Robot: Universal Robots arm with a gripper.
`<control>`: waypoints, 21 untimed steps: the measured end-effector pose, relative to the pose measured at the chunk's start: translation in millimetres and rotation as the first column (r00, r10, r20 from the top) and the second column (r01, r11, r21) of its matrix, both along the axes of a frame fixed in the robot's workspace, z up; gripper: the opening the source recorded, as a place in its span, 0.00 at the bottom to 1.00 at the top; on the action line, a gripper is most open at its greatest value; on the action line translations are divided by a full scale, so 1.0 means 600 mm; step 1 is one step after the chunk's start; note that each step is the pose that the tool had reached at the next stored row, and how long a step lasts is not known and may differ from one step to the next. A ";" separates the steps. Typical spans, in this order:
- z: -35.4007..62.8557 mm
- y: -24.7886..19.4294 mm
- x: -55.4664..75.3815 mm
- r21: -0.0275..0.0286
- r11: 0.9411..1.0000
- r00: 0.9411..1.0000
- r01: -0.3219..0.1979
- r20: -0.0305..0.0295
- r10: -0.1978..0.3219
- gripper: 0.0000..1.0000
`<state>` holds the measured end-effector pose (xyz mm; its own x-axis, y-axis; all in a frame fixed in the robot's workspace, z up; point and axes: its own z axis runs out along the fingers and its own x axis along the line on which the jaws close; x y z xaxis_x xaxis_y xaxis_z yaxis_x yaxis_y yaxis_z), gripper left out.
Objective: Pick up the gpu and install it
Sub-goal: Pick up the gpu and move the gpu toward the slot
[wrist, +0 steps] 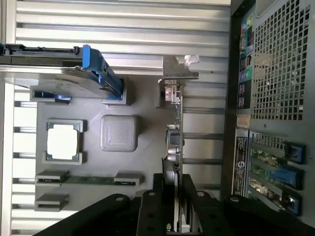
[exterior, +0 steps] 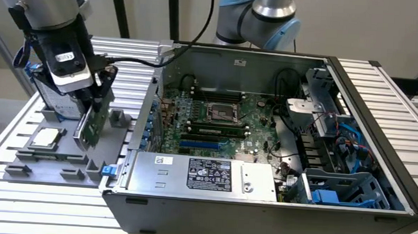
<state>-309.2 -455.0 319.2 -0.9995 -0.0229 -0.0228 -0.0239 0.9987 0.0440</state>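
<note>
The gpu is a thin green card standing on edge over the grey holder tray, at the exterior view's left beside the open computer case. My gripper comes down from above and is shut on the card's upper edge. In the wrist view the gpu shows edge-on, clamped by the gripper, with its silver bracket at the far end. I cannot tell whether the card's lower edge still touches the tray.
A hard drive with blue rails stands in the tray, next to a square silver chip and a memory stick. Inside the case lie the motherboard and the power supply. The case's rear panel is close beside the card.
</note>
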 end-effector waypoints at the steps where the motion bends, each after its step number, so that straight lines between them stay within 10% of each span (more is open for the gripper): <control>1: 0.008 0.0000 0.001 0.000 1.000 1.000 0.000 0.000 0.000 0.00; 12: 0.103 -0.0035 0.023 0.000 1.000 1.000 0.000 -0.003 0.000 0.00; 21: 0.195 -0.0129 0.106 0.000 1.000 1.000 0.000 -0.020 0.000 0.00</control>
